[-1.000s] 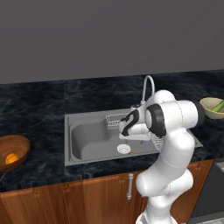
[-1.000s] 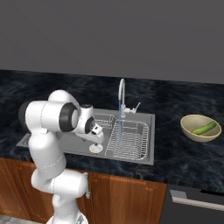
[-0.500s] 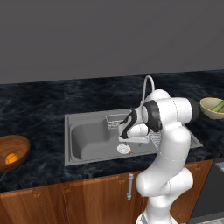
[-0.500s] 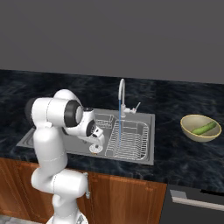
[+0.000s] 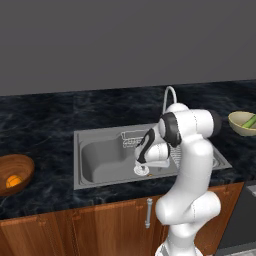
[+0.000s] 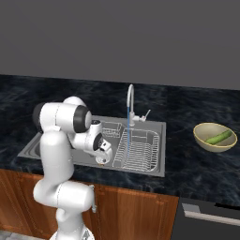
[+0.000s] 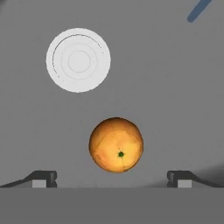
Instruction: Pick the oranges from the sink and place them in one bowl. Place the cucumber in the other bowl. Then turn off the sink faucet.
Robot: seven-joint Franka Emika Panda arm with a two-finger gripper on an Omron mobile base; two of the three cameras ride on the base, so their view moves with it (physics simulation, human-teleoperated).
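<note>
Orange in sink: sitting as a small round fruit (image 7: 116,145), mottled orange skin with a dark green stem dot, on the bare grey floor of the sink (image 5: 100,165), just ahead of the gripper (image 7: 111,178) and between the lines of its two fingertips.
Gripper: standing spread wide, pinching nothing, fingertips (image 7: 43,177) well apart on either side of the orange and not touching it; hanging low over the basin in the left base view (image 5: 141,162) and in the right base view (image 6: 103,157).
Drain: lying as a pale round disc (image 7: 78,60) beyond the orange, apart from it, offset toward one fingertip.
Second orange: resting in the brown wooden bowl (image 5: 15,172) far to the gripper's left on the counter, showing as an orange spot (image 5: 14,181).
Cucumber: lying green (image 6: 219,138) in the olive-yellow bowl (image 6: 206,143), far to the gripper's right.
Faucet: arching as a thin chrome gooseneck (image 6: 130,101) behind the gripper, blue water stream (image 6: 127,133) falling onto the wire rack (image 6: 138,147).
Hand view alone: giving the orange's stem dot and its gap to the drain.
Open room: leaving bare sink floor on all sides of the orange; sink walls standing well away.
</note>
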